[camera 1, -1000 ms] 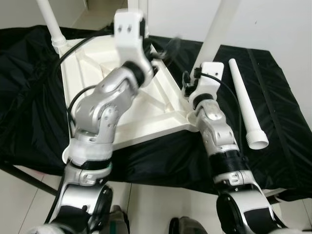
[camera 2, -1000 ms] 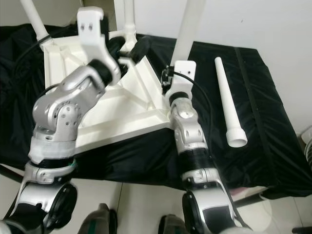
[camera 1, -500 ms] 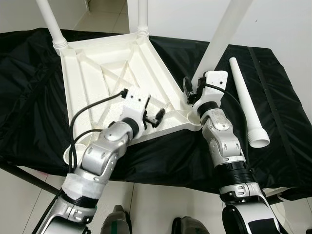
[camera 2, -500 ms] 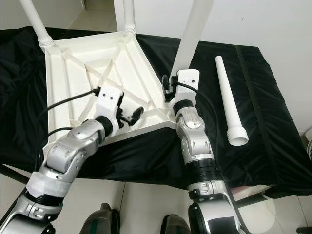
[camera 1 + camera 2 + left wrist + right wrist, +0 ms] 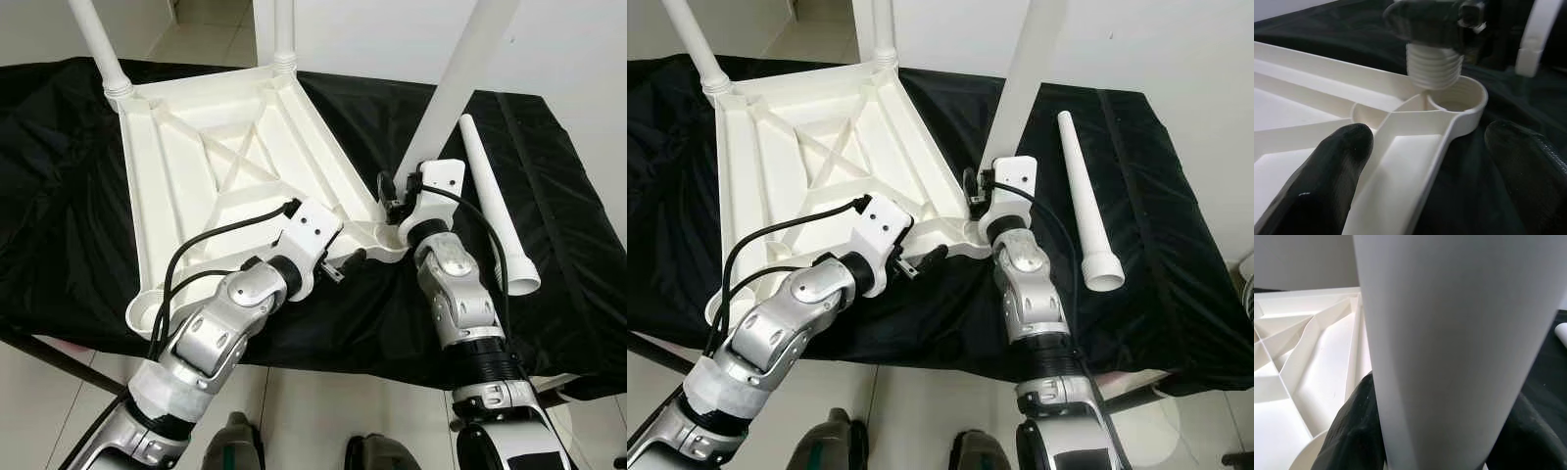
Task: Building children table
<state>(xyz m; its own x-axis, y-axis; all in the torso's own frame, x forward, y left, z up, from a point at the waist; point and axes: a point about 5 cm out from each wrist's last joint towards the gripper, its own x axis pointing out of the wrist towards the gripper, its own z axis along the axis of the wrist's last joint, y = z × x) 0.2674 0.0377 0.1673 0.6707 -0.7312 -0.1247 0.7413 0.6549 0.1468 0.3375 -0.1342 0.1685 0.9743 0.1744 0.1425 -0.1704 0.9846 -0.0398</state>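
Lying upside down on the black cloth [image 5: 59,176], the white tabletop [image 5: 216,186] shows us its ribbed underside. Two legs [image 5: 93,39] already stand up from its far corners.

We see the right gripper [image 5: 400,201] clenched around a third leg [image 5: 468,69] low on its shaft, black fingers [image 5: 1352,431] pressed against both sides of it. That leg leans away from us, and its threaded end [image 5: 1432,68] sits at the mouth of the round corner socket [image 5: 1462,95] at the tabletop's near right corner. We cannot tell how far it is seated.

Our left gripper [image 5: 345,264] reaches toward the same corner from the near side, with its fingers [image 5: 1327,166] spread apart and holding nothing. One finger lies over the tabletop's ribbed inside and the other over the cloth beyond the rim, so the edge runs between them.

A fourth leg [image 5: 495,211] lies loose on the cloth to the right of the tabletop, its wide end nearest us, apart from the tabletop and just beside the right arm.
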